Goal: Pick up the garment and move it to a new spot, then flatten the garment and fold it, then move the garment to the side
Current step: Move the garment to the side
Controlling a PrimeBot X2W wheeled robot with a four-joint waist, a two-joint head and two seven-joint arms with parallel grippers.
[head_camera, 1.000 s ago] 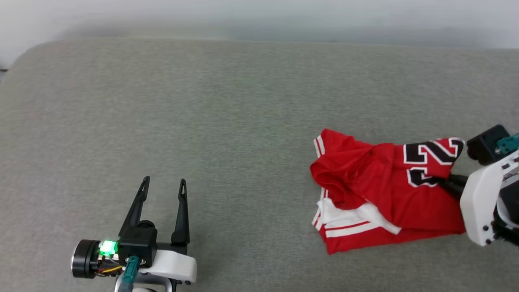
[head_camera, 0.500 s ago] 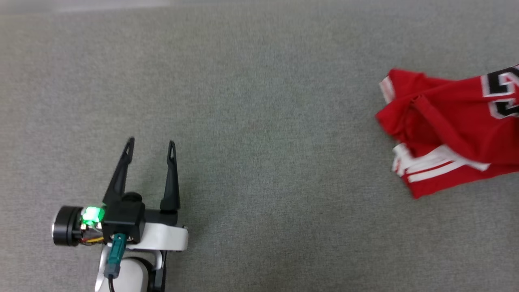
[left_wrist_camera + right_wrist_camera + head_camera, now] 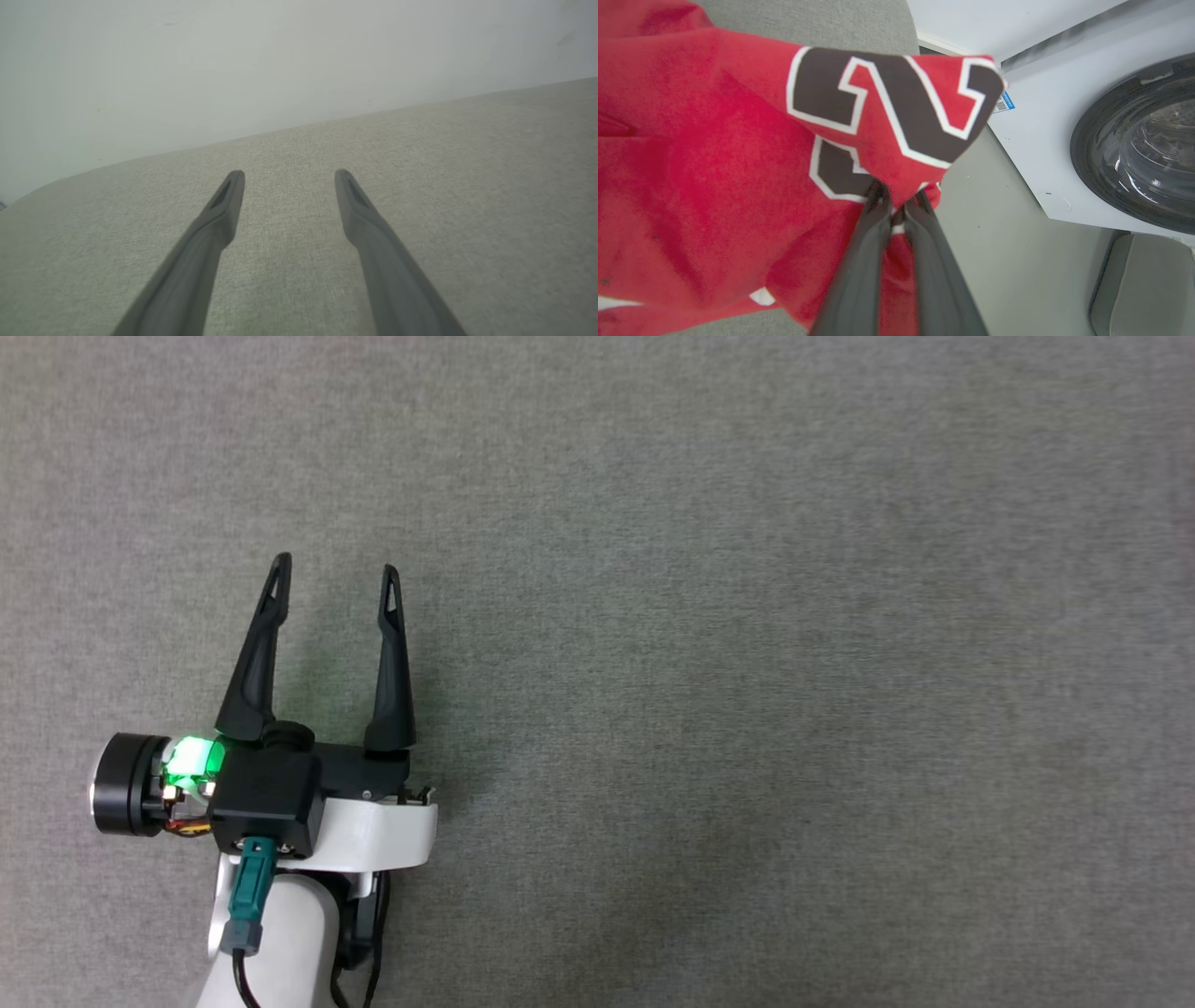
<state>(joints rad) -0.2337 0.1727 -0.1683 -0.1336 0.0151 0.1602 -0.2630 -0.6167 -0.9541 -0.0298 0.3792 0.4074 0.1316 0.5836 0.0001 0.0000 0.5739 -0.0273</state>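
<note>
The robot's right gripper (image 3: 899, 196) is nipped nearly shut on a fold of the red jersey (image 3: 714, 163), with only a sliver of gap between the two dark fingers where the cloth is caught just below the black numeral "2" (image 3: 887, 102). The main risk, judged from here, is the thinness of that hold. A single pinch on one fold of soft knit could slide free if the arm pulls fast or the trailing cloth drags on the grey upholstered surface (image 3: 747, 616). The grip sits close to that surface's edge, with bare floor and a white washing machine (image 3: 1045, 140) just beyond, so a lost shirt could slip over the side. Carried from one point, the bunched jersey is also likely to twist and land crumpled, making the flattening harder. Seen from the right wrist, the numbered fold stands up past the fingertips while the bulk of the shirt spreads to the left of the fingers. How much of it has left the surface cannot be told. In the head view, the left gripper (image 3: 335, 566) hovers wide open and empty above the grey fabric.
</note>
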